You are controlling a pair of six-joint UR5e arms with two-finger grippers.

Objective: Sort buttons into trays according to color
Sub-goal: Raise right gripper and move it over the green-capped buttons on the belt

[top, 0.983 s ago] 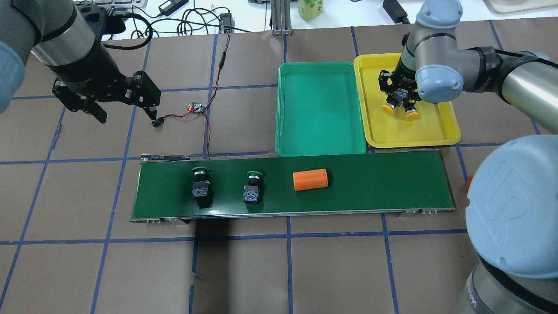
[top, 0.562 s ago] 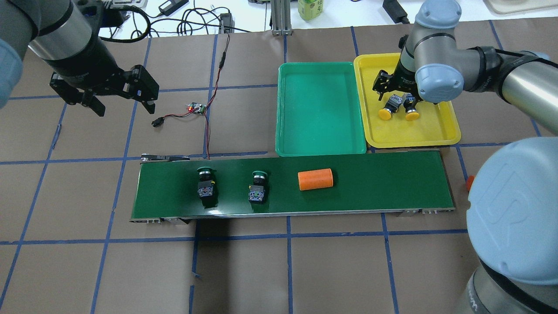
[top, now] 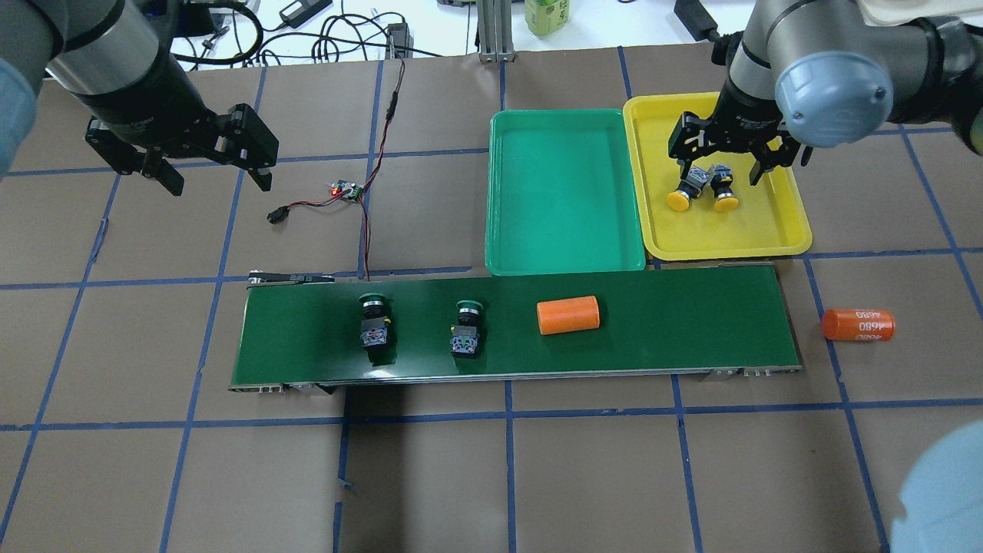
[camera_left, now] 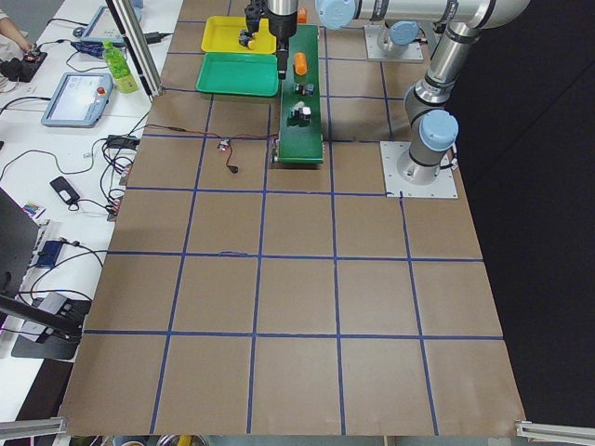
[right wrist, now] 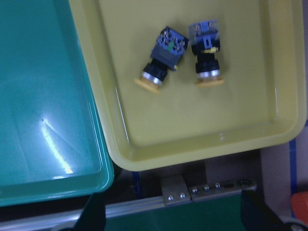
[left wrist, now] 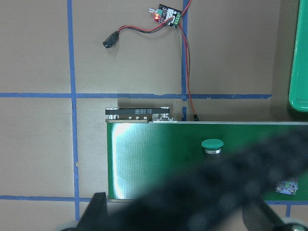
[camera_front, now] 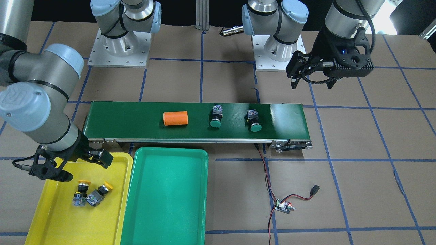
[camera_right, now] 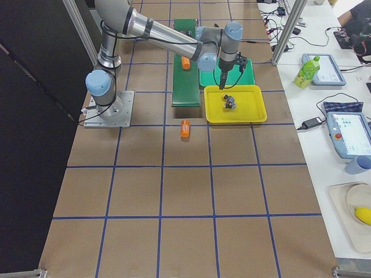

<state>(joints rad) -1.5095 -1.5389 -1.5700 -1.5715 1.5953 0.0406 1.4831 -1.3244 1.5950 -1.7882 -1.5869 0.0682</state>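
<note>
Both yellow buttons (top: 723, 192) are lying loose near the middle of the yellow tray (top: 768, 238), the second just released; the right gripper (top: 719, 160), fingers apart, is rising at their 12 o'clock. The green buttons (top: 376, 326) are riding the conveyor belt (top: 676, 330) toward 3 o'clock, unsorted, with the left gripper (top: 215, 170) hovering spread open at their 10 o'clock.

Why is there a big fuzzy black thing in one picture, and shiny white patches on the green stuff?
Left wrist view: a dark shape sits too near the lens, so it blurs; light glares on the belt. Right wrist view: a bright streak on the green tray.
</note>
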